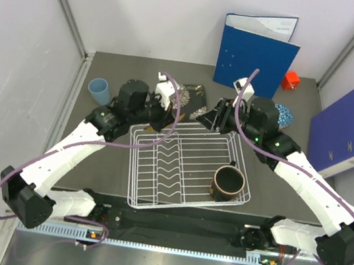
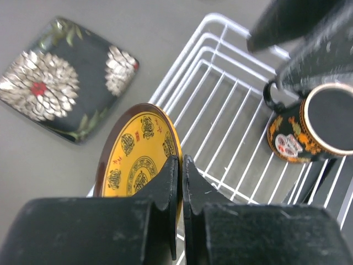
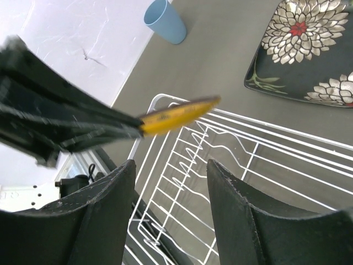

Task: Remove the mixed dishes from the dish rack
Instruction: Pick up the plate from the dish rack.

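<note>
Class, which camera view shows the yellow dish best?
Left wrist: the yellow dish faces the camera, pattern clear, rim pinched by the left tool. Right wrist shows it edge-on. From above, it is mostly hidden by the left tool.

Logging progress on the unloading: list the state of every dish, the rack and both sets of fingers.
dish rack, nearly empty
dark mug, upright inside the rack
yellow dish, on edge, gripped at its rim
black square plate, flat on table beyond rack
light blue cup, upright on table
speckled bowl, on table, partly hidden
left fingers, shut on yellow dish
right fingers, open, empty
</note>
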`<control>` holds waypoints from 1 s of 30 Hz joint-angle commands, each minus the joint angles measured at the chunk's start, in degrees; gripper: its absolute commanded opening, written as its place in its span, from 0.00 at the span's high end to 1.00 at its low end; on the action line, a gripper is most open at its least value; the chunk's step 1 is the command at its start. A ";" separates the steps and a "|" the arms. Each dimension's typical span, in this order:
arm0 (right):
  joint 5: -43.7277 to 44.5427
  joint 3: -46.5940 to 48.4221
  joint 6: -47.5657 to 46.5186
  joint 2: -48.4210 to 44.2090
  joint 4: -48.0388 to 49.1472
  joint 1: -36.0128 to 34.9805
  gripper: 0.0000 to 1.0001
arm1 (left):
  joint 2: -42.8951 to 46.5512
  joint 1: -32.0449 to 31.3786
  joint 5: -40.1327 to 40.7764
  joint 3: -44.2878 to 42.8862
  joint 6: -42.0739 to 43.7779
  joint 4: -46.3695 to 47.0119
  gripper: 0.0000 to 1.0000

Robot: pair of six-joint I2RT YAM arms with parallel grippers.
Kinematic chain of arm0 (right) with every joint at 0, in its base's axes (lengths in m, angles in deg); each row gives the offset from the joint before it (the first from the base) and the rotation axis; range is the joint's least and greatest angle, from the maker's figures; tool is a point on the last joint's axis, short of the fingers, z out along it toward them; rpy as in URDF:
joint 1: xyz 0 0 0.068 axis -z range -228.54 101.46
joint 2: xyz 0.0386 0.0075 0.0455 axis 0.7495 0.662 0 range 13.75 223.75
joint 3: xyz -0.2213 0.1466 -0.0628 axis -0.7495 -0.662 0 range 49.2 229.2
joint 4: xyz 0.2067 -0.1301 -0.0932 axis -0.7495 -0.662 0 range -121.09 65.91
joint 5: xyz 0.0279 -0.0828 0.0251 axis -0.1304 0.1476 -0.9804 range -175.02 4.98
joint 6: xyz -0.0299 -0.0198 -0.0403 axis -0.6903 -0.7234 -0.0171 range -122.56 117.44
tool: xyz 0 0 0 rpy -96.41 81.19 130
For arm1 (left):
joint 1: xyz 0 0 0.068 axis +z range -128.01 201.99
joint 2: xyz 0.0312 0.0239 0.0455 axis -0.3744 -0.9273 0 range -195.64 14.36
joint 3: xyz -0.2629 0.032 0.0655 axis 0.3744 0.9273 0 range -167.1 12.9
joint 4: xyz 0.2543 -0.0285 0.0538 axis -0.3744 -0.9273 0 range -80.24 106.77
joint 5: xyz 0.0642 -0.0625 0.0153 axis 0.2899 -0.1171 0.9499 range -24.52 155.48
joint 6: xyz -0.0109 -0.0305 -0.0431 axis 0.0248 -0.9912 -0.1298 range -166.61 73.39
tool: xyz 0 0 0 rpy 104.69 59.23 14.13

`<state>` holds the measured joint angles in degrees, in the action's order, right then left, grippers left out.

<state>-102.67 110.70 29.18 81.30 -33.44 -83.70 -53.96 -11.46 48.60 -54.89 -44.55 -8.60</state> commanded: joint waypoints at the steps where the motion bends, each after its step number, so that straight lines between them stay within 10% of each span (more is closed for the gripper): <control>1: 0.77 -0.15 0.68 0.39 0.91 -0.70 0.45 | 2.39 -5.03 5.80 2.48 0.13 1.81 1.00; 16: 7.18 4.94 1.30 0.22 -2.95 -0.09 0.44 | 0.38 -28.06 45.78 9.42 6.19 6.55 1.00; 30: 5.87 6.97 -0.63 9.97 -11.04 1.41 0.43 | -6.74 -40.63 76.91 21.38 31.40 33.95 1.00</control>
<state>-94.84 115.20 30.39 89.10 -42.47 -82.54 -59.86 -50.24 115.33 -35.24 -25.45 8.78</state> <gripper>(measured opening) 0.568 0.034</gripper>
